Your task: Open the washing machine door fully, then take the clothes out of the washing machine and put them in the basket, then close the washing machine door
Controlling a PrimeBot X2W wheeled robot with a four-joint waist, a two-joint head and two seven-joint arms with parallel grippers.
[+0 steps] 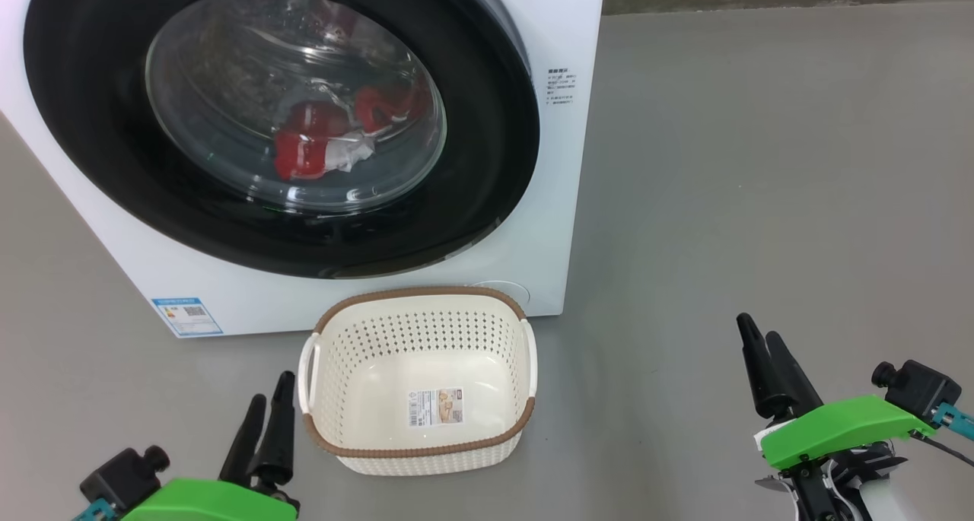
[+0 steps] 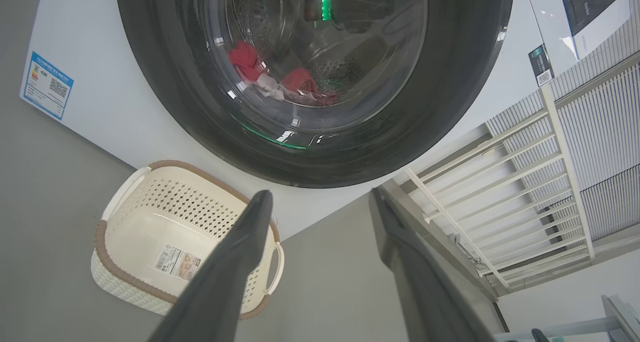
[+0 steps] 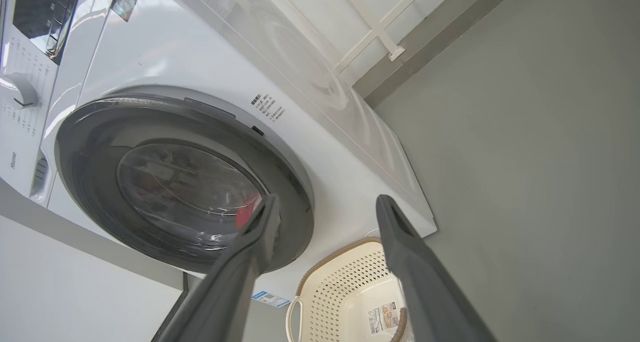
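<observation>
Grey floor [image 1: 761,163] wide at right, basket [image 1: 417,292] rim near washing machine [image 1: 559,224]

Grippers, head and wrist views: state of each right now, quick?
Left gripper: open, holding nothing.
Right gripper: open, holding nothing.

The washing machine door [image 3: 185,197] stands slightly ajar at the front of the washing machine [image 3: 350,147], with red clothes [image 3: 245,214] showing through its glass. The basket [image 3: 350,292] stands just before the machine's front. The right gripper [image 3: 326,202] hangs before the machine, fingers spread wide.
</observation>
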